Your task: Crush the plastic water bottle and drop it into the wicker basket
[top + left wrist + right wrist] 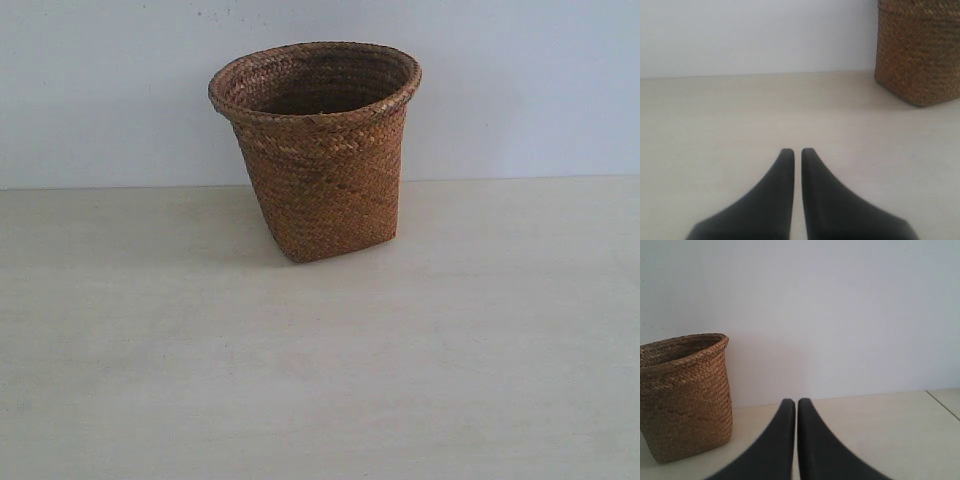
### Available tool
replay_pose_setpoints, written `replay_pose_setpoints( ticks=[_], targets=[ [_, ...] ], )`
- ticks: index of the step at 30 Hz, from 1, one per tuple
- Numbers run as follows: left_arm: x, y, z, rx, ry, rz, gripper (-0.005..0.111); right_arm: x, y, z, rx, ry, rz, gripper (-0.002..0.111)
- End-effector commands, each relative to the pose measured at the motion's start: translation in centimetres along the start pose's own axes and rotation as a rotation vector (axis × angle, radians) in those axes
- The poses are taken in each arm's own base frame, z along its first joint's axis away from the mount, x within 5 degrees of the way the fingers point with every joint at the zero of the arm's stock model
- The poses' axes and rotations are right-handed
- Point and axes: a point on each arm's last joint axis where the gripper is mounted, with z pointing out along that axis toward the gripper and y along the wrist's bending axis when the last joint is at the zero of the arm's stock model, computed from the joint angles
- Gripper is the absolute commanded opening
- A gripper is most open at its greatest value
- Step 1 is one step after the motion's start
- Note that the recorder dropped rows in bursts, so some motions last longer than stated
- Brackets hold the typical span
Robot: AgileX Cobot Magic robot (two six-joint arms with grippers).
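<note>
The brown wicker basket (pixel 318 150) stands upright at the back of the pale table, near the wall. Its lower wall shows in the left wrist view (pixel 919 52), and its whole side in the right wrist view (pixel 685 395). The plastic water bottle is out of view in every frame; the basket's inside is dark and I cannot tell what it holds. My left gripper (pixel 797 151) is shut with nothing between its black fingers, well above the table and apart from the basket. My right gripper (pixel 792 401) is shut and empty too. Neither arm shows in the exterior view.
A plain white wall (pixel 520 90) runs behind the table (pixel 320 380). A seam or table edge (pixel 942 402) shows at one side of the right wrist view.
</note>
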Motion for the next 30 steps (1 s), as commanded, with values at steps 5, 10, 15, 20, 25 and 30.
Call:
replay_pose_setpoints(
  ticks=[5,10,15,20,25,30],
  targets=[
    [0.1,0.0,0.0,-0.003,0.002,-0.006,0.005,0.3,0.0,0.0,0.001,0.018,-0.015,0.0],
    [0.1,0.0,0.0,-0.003,0.002,-0.006,0.005,1.0,-0.1,-0.1,0.011,0.091,-0.029,0.0],
    [0.1,0.0,0.0,-0.003,0.002,-0.006,0.005,3.8,-0.6,0.5,0.033,0.154,0.0,0.0],
    [0.1,0.0,0.0,-0.003,0.002,-0.006,0.005,6.2,-1.0,0.8,0.046,0.201,-0.039,0.0],
    [0.1,0.0,0.0,-0.003,0.002,-0.006,0.005,7.9,-1.3,0.9,0.052,0.237,-0.043,0.0],
    [0.1,0.0,0.0,-0.003,0.002,-0.006,0.005,8.2,-1.3,0.8,0.054,0.269,-0.051,0.0]
  ],
)
